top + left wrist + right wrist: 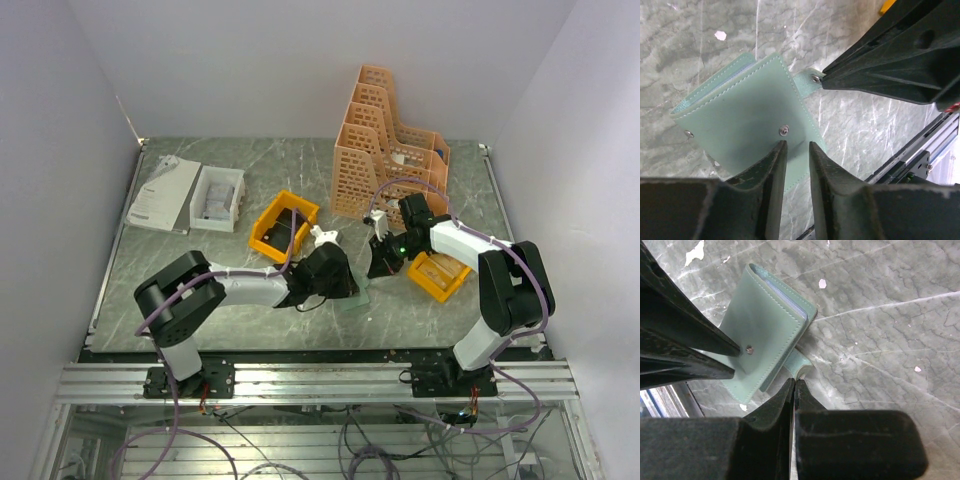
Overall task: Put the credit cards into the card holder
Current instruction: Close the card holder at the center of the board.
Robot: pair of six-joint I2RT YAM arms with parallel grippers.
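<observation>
"Card holder [740, 112] first: where does it lie?" my colleague asks over the link.

"From my top camera, taking the big things first: the marble table [300, 170], the orange file rack [385, 140] at the back, two yellow bins [300, 207] either side of the grippers, a white box [220, 170] and a booklet [160, 193] at the far left. The card holder is on the table near the front middle, between the bins. From above I get only a pale green sliver of it under the left gripper [796, 146]."

"And the wrist cameras?"

"The left wrist gives me what the top view hides. The holder lies folded shut, cover up, with its strap tab [807, 80] sticking out to one side. My left jaws stand a little apart, tips over the cover just beside the round snap [784, 130]; I cannot tell if they touch it. The right wrist, like the left, shows pale sleeves [785, 295] at the open edge of the fold. There the right gripper [794, 382] has its jaws pressed together right at the tab's end; whether the tab is caught between them I cannot tell."
</observation>
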